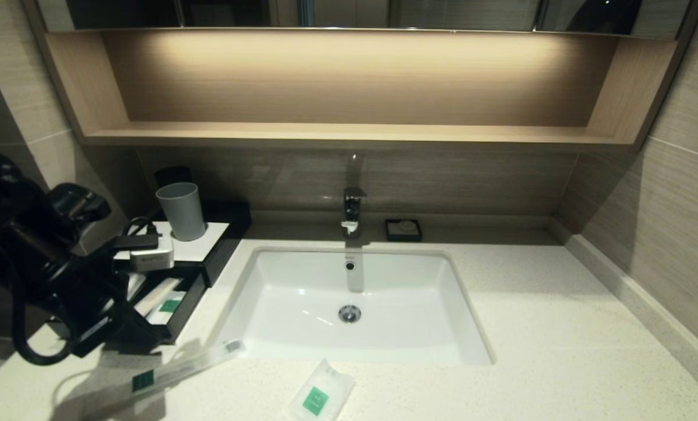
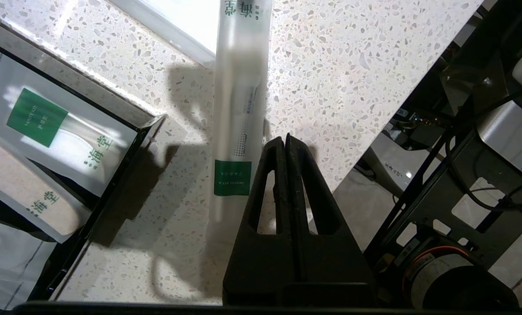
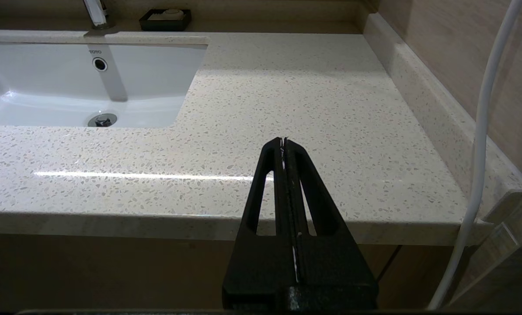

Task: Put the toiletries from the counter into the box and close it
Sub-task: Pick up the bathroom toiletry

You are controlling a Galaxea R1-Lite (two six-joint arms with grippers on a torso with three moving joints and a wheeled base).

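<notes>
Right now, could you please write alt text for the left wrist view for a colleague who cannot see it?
The shut black left hand hangs empty over a speckled cream stone counter, beside a long clear-wrapped toothbrush packet with a green label. The black box's open drawer nearby holds white green-labelled sachets.

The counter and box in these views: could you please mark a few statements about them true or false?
1. The box drawer is open. True.
2. A toothbrush packet lies on the counter. True.
3. The sachet is inside the drawer. False: it lies on the counter in front of the sink.
4. The left gripper has its jaws open. False: they are shut, holding nothing.
5. The cup stands in the sink. False: it stands on the box.
</notes>
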